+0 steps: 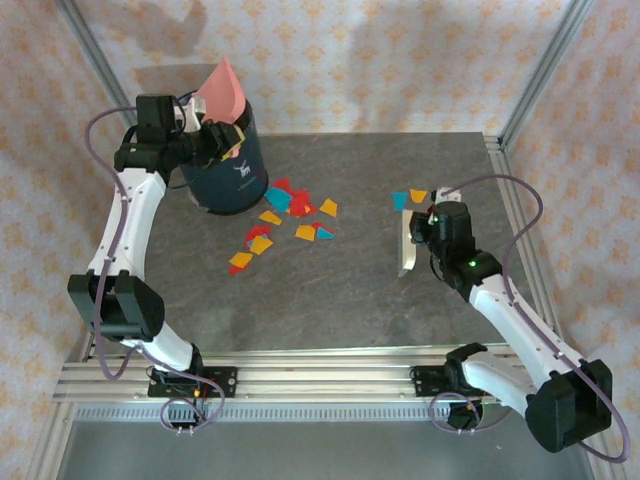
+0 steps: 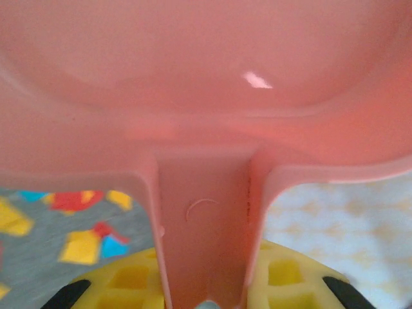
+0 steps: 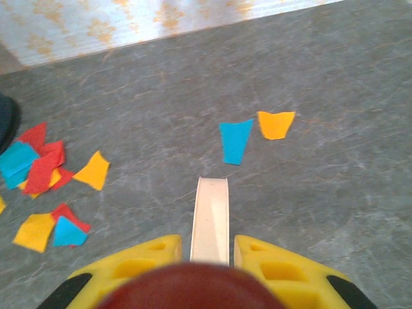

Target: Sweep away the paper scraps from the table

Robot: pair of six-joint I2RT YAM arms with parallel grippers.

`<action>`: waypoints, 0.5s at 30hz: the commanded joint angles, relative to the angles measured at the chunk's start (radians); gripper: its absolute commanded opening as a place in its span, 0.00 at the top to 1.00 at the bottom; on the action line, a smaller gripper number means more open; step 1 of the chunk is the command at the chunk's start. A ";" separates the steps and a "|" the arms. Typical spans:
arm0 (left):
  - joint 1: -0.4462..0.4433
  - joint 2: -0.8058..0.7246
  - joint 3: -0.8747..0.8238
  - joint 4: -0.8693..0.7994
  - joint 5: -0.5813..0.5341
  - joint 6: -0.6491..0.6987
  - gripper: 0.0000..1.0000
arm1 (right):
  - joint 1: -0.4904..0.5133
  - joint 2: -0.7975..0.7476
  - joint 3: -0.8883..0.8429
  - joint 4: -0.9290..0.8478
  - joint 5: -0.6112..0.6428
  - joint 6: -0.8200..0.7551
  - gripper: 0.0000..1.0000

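Right tool (image 3: 207, 243) pinches white strip (image 3: 211, 212) — paper scraps (image 3: 235, 140) lie ahead and leftward — left tool (image 2: 205, 273) clamps dustpan (image 2: 206, 77).

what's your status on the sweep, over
Left gripper shut on pink dustpan, tipped up over the bin. Right gripper shut on white tool. Paper scraps on table, nothing blocking.

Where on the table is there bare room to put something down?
Bare: the near half of the table, this side of the paper scraps, and the far band right of the bin. Crowded: the scraps beside the bin, plus two more ahead of the right gripper and its white strip.
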 commanded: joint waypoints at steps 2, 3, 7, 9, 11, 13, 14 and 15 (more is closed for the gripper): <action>-0.026 -0.047 0.051 -0.374 -0.194 0.364 1.00 | -0.022 0.030 0.077 0.009 0.172 -0.042 1.00; -0.033 -0.055 0.050 -0.401 -0.218 0.393 1.00 | -0.028 0.039 0.084 0.007 0.196 -0.051 1.00; -0.060 -0.096 0.031 -0.496 -0.308 0.487 1.00 | -0.060 0.088 0.106 0.035 0.264 -0.085 1.00; -0.072 -0.128 0.005 -0.515 -0.338 0.512 1.00 | -0.081 0.121 0.116 0.061 0.283 -0.106 1.00; -0.082 -0.166 -0.036 -0.519 -0.360 0.524 1.00 | -0.101 0.169 0.133 0.092 0.293 -0.137 1.00; -0.092 -0.203 -0.072 -0.527 -0.386 0.527 1.00 | -0.119 0.231 0.155 0.118 0.310 -0.166 1.00; -0.098 -0.221 -0.094 -0.532 -0.396 0.529 1.00 | -0.129 0.261 0.167 0.133 0.315 -0.182 1.00; -0.103 -0.239 -0.114 -0.533 -0.401 0.529 1.00 | -0.135 0.289 0.175 0.151 0.324 -0.197 1.00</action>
